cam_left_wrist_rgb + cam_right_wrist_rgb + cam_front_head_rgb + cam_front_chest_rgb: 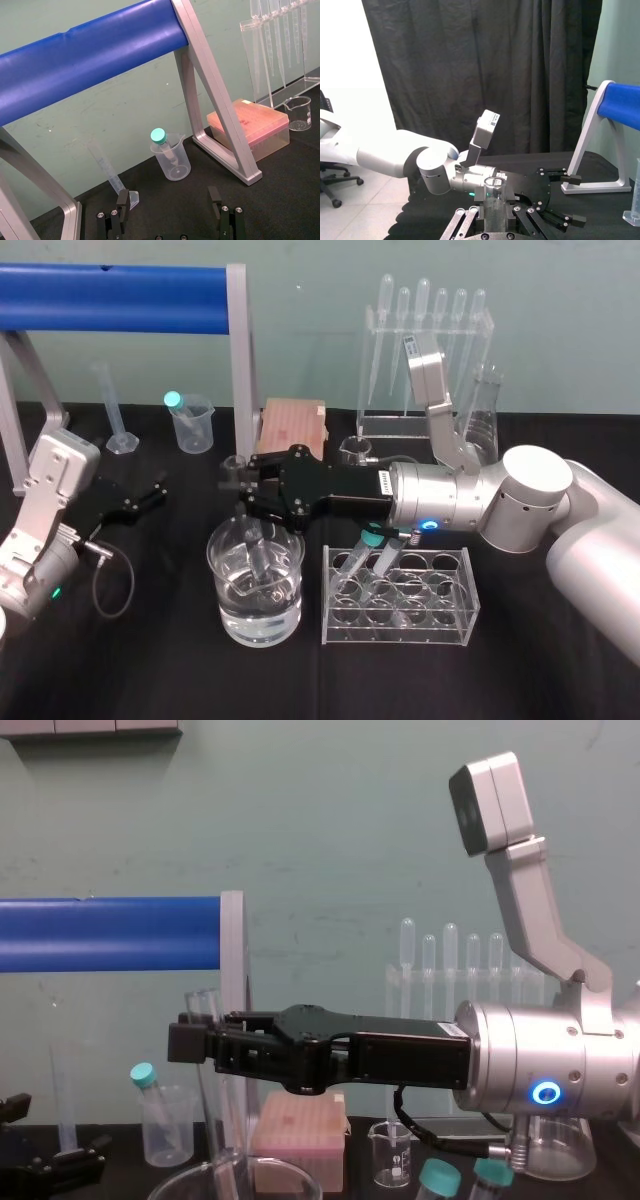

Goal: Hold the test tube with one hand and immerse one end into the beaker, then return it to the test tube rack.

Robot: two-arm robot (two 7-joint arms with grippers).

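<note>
On the black-covered bench [150, 660], the beaker [222, 590], a wide clear glass vessel partly filled with water, is flanked on its right by a clear plastic test tube rack [455, 590]. Teal-capped tubes [372, 538] are leaned in the rack. Farther back, a pink tip box [293, 425], a small spouted glass beaker [298, 112], a cloudy plastic cup [192, 425], a graduated cylinder [115, 410] and a stand of pipettes [425, 350] are ranged before the wall. A blue bar [110, 285] on a grey frame is seen at the far left.

The right arm is stretched level from the right, passing over the rack's far edge, its silver wrist lit by a blue ring. The right gripper [243, 495] is held above the beaker, jaws clenched on the test tube [212, 1110], which is gripped near its open rim. The slim glass tube is kept nearly upright, its lower end inside the beaker; whether the water is reached cannot be told. The left gripper [145, 496] is parked low at the left of the bench, jaws released.
</note>
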